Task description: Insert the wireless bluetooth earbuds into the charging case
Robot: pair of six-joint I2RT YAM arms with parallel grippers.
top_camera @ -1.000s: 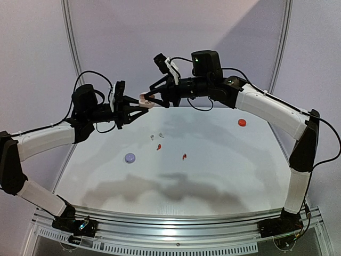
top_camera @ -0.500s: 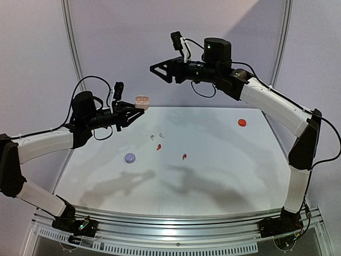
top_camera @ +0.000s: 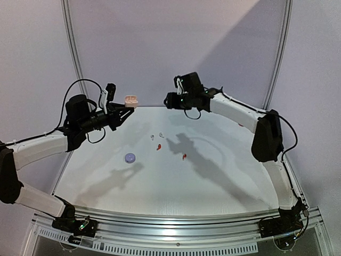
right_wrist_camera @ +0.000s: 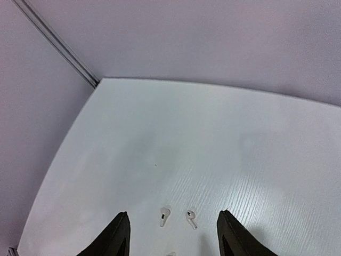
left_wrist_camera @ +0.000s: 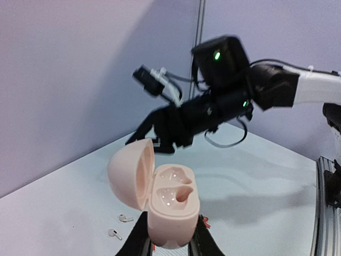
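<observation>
My left gripper [top_camera: 123,108] is shut on an open pink charging case [top_camera: 131,100] and holds it high above the table's far left. In the left wrist view the case [left_wrist_camera: 173,205] has its lid [left_wrist_camera: 128,173] swung left and both sockets empty, with my gripper [left_wrist_camera: 170,244] at its base. Two white earbuds [top_camera: 153,137] [top_camera: 161,135] lie on the table, and two red earbuds [top_camera: 159,147] [top_camera: 184,156] lie nearer. My right gripper [top_camera: 169,101] is open and empty above the far middle. The white earbuds [right_wrist_camera: 164,216] [right_wrist_camera: 191,218] show between its fingers [right_wrist_camera: 117,237]. No lilac earbuds are in view.
A round lilac case [top_camera: 130,157] lies shut on the table's left half [top_camera: 106,181]. The right arm [top_camera: 234,109] spans the far right of the table. Grey walls [top_camera: 160,42] stand close behind the table's far edge.
My right gripper let go of the pink case, rose away, then swung down towards the far middle. My left gripper moved left and slightly down with the open case.
</observation>
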